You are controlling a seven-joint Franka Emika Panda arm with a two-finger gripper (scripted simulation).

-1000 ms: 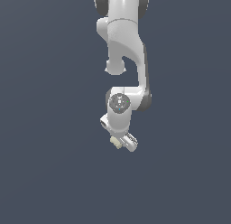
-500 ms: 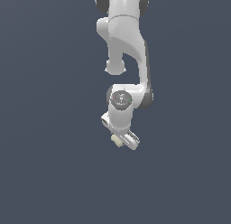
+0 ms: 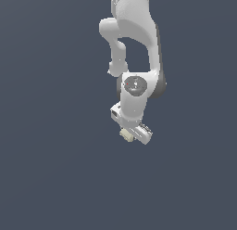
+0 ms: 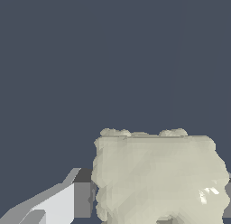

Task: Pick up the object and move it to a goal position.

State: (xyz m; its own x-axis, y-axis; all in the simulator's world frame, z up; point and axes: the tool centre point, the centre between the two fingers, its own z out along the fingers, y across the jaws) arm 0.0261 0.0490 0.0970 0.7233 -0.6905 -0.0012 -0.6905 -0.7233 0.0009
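A flat slate-blue ground fills both views, with no edge, marker or other item showing on it.

The object (image 3: 126, 135), a small cream-beige lumpy chunk with a mottled face, sits at the tip of the white gripper (image 3: 132, 134), peeking out on the exterior view's left side of the gripper's body. In the wrist view the chunk (image 4: 158, 178) looms large, and a pale grey finger (image 4: 58, 203) meets its side with the dark pad touching it; a sliver of grey at the chunk's far side is likely the other finger. So the pincer reads as clenched around the chunk, grasping it.

Against the pictures from a moment earlier, the chunk has kept its place relative to the gripper, while the Panda arm (image 3: 134, 39) above has changed pose: its upper links have swung and the round wrist joint (image 3: 134, 84) sits a little differently. The grip has therefore held while the arm carries its load.

For the task, the pick-up looks finished and the transport stage is under way. No goal marker is visible in either view, so how close the chunk is to its goal cannot be judged. The main risk I see is the lumpy surface slipping between the pads during the move.
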